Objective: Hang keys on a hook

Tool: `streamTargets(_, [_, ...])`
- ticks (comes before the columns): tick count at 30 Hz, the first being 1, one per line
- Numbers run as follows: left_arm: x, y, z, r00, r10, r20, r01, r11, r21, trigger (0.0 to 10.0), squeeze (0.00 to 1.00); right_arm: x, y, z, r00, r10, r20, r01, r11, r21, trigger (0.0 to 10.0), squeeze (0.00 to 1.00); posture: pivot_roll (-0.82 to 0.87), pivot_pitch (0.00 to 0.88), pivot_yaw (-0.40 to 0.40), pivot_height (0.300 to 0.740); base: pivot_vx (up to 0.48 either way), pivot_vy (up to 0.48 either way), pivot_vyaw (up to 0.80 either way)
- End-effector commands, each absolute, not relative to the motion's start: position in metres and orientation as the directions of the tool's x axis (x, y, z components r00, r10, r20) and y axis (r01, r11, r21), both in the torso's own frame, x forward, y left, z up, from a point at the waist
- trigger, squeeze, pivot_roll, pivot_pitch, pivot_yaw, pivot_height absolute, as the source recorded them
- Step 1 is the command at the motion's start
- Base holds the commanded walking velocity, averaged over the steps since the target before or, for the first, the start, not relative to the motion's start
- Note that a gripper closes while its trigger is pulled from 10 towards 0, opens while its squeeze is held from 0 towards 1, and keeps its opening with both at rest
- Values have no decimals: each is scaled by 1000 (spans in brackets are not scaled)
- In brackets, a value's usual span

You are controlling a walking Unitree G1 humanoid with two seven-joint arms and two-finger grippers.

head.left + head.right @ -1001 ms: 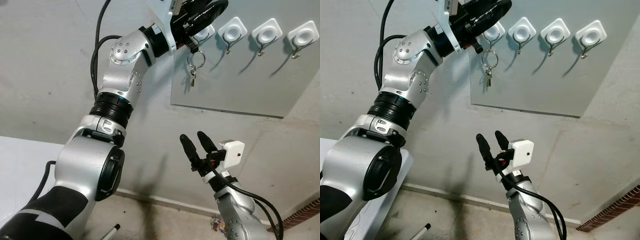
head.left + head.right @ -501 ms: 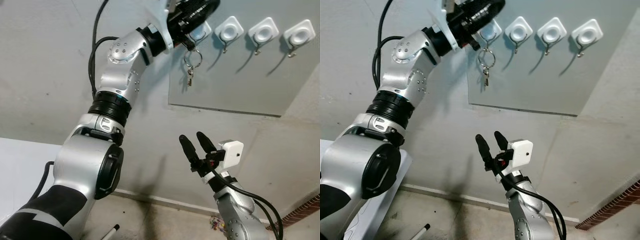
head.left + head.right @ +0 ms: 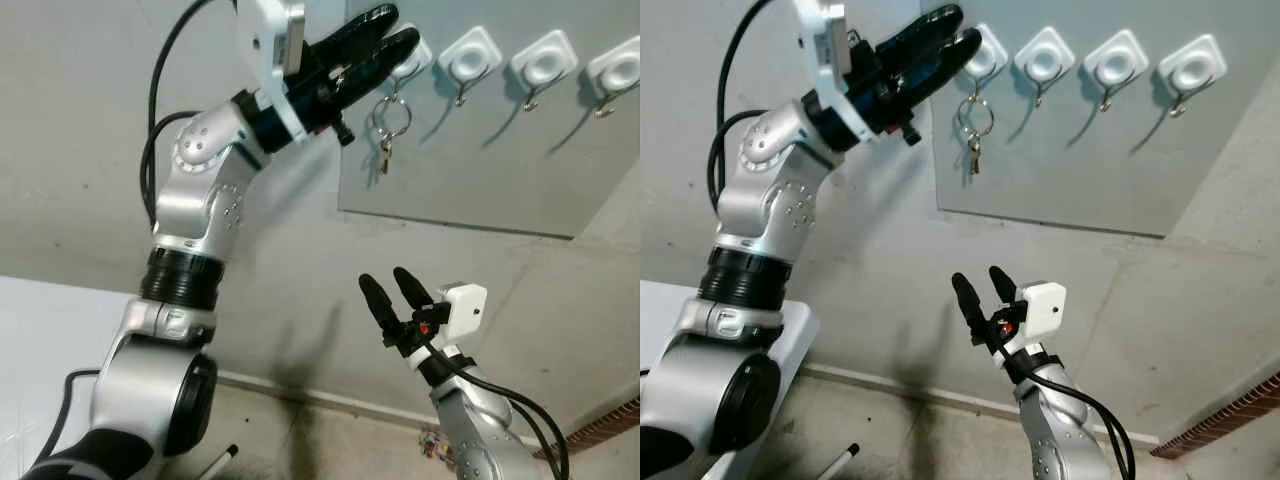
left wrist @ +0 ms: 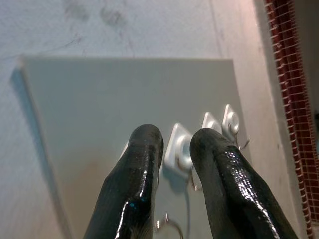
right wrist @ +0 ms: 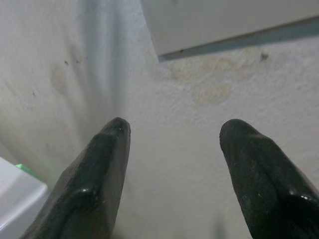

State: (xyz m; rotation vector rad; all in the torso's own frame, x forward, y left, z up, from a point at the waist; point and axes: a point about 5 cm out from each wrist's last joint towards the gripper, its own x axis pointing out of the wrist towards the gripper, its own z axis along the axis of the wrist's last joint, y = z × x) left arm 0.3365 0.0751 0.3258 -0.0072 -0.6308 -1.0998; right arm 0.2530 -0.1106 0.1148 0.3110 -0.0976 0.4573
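A: What was closest to the head cams?
B: Left arm. Right hand point(image 3: 392, 283) was raised low in front, fingers spread w/ a clear gap & nothing btwn them. Its wrist view showed both fingertips point(image 5: 117, 130) wide apart against the bare wall, w/ the lower corner of the board point(image 5: 164, 47) above them.

A: And lower down?
B: White bench point(image 3: 40, 330) at the robot's left, plus a white pen-like stick point(image 3: 222, 462) on the floor near the wall base. Some brick point(image 3: 610, 420) at the far right, low.

A: The other hand?
B: Left hand point(image 3: 385, 28) was up high on its silver arm, fingertips near the leftmost hook point(image 3: 403, 62). Fingers sat close together w/ a narrow gap, gripping nothing. In its wrist view the two black fingers point(image 4: 142, 164) framed a white hook mount point(image 4: 179, 149).

A: Where were the keys?
B: Keys point(image 3: 386, 128) hung from that leftmost hook by a ring, dangling free just below & beside the left fingertips. Couldn't tell if the fingers touched the ring; looked apart.

A: And behind that?
B: Grey board point(image 3: 480, 170) fixed flat on the wall, w/ a row of four white square hook mounts across it. The other three hooks, e.g. the 2nd point(image 3: 466, 60), carried nothing.
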Motion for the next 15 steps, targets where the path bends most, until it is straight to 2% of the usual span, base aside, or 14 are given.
streamTargets(1, [330, 80, 328, 315, -818, 482, 816, 492, 302, 10000, 0, 255, -108, 122, 883, 429, 189, -467, 842, 271, 10000, 0, -87, 46, 32, 740, 0, 0, 0])
streamTargets(5, [329, 94, 309, 427, -769, 475, 781, 579, 235, 10000, 0, 256, -108, 120, 880, 437, 186, -473, 840, 267, 10000, 0, -76, 42, 27, 740, 0, 0, 0])
streamTargets(6, [326, 101, 299, 485, -732, 478, 766, 619, 172, 10000, 0, 258, -109, 119, 880, 438, 181, -473, 841, 264, 10000, 0, -64, 35, 21, 740, 0, 0, 0])
streamTargets(9, [325, 114, 276, 587, -669, 456, 719, 689, 87, 10000, 0, 263, -113, 118, 882, 437, 177, -470, 845, 256, 10000, 0, -45, 31, 8, 740, 0, 0, 0])
streamTargets(10, [322, 121, 265, 633, -628, 452, 697, 717, 20, 10000, 0, 266, -115, 118, 882, 437, 175, -469, 847, 251, 10000, 0, -34, 30, 1, 740, 0, 0, 0])
streamTargets(15, [316, 125, 247, 705, -568, 424, 648, 760, -60, 10000, 0, 270, -118, 118, 880, 442, 172, -472, 849, 238, 10000, 0, -14, 27, -7, 740, 0, 0, 0])
